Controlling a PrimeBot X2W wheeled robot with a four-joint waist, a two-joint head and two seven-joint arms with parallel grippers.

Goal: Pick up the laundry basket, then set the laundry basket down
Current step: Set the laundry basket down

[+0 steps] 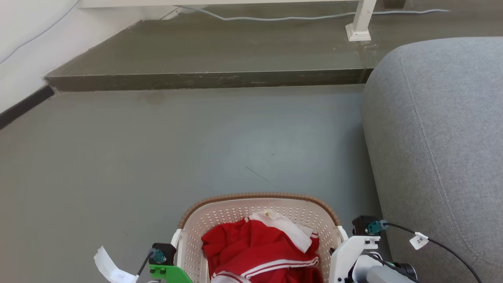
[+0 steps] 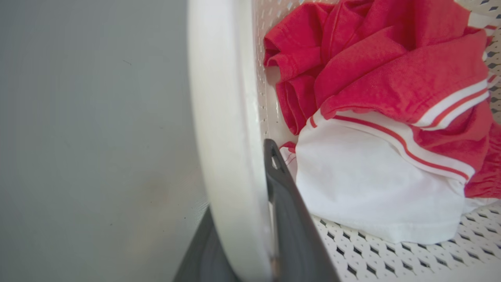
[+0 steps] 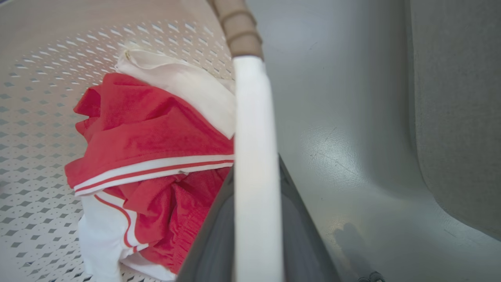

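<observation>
The laundry basket (image 1: 259,195) sits at the bottom middle of the head view. It is cream-white and perforated, with a brown woven-look rim, and holds red-and-white clothes (image 1: 259,247). My left wrist (image 1: 163,254) is at its left handle and my right wrist (image 1: 363,232) at its right handle. In the left wrist view my left gripper (image 2: 242,235) is shut on the white handle (image 2: 227,137), one dark finger inside the basket and one outside. In the right wrist view my right gripper (image 3: 256,235) grips the other white handle (image 3: 254,156) the same way. Whether the basket's bottom touches the floor is hidden.
A grey sofa (image 1: 440,137) stands close on the right of the basket. A raised dark step (image 1: 204,78) crosses the back, with a white furniture leg (image 1: 359,23) and a grey cable (image 1: 275,17) on it. A wall with a dark baseboard (image 1: 23,104) runs along the left. Grey floor lies ahead.
</observation>
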